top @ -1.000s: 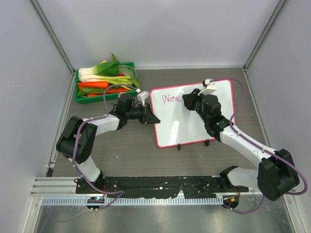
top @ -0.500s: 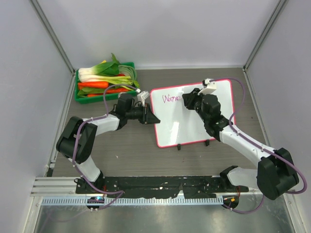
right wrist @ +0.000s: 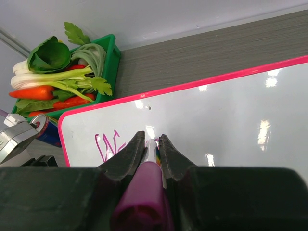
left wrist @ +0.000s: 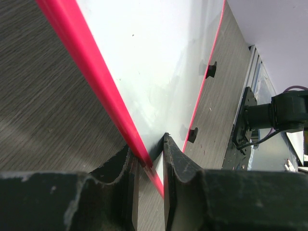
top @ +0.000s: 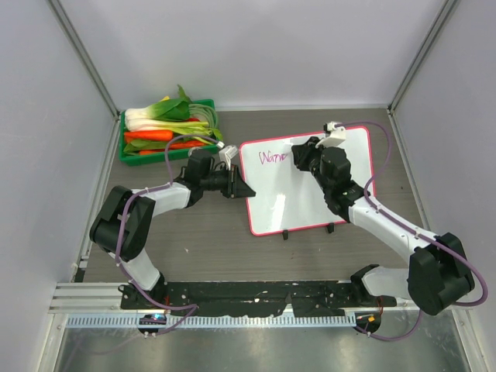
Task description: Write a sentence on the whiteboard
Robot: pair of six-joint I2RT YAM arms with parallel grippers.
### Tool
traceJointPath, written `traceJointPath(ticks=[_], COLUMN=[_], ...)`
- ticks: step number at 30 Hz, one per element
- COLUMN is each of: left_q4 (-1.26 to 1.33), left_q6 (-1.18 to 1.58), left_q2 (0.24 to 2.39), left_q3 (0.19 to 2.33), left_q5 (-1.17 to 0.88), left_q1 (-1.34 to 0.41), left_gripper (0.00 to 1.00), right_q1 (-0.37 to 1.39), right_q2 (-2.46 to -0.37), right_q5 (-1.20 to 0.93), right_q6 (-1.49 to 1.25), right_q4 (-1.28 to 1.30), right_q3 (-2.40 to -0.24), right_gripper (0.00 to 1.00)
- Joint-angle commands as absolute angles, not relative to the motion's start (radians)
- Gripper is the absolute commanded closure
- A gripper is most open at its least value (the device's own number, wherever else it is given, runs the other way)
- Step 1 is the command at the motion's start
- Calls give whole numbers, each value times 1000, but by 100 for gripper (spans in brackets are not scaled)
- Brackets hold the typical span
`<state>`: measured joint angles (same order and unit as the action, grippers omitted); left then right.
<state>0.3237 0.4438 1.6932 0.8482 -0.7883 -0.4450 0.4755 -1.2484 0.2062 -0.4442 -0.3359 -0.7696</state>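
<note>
The whiteboard (top: 298,198) sits on the table (top: 201,232) right of a green crate (top: 155,162), the left fingers (left wrist: 180,168) clamped on its pink frame, the right fingers (right wrist: 130,154) clamped on a pink marker (right wrist: 144,192) whose tip is at the board beside the writing (right wrist: 108,146).

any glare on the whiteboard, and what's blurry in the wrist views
Right wrist view: bright spots glare on the glossy white pink-framed whiteboard, some right at the pink handwriting; the magenta marker in the right hand is blurred. Left wrist view: the left hand is dark and soft. Top view: even light, sharp.
</note>
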Motion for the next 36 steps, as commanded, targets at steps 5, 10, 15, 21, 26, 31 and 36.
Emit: traceJointPath(ticks=[5,10,15,21,26,31,36], left_q4=[238,238,238,238,236,236,236], left_q6=[322,321,321,321,321,321,321], left_q2=[1727,1726,1726,1726,1726,1724,1726], left_q3=[838,838,836,835,836,836,836], left_q5=[-715,-713,-713,-713,-712,-709,-710], left_q1=[-474,-474,-474,-474,-474,-474,-474], left_gripper=[100,100,100,100,100,100,100], right_q1=[465,463,463,462,463,459,457], right_q2=[-1226,-1213,-1195,-1186,-1178,-1149,-1126], right_q5=[262,262,252,236,233,216,225], right_q6=[-419,-419,-419,-428,-439,-449,-443], right_q4=[-302,-290,-281,-279,-281,-294,-322], right_q3=[-770,-746,-713,-683,-704,-755,-796], right_gripper=[99,99,98,98,99,98,99])
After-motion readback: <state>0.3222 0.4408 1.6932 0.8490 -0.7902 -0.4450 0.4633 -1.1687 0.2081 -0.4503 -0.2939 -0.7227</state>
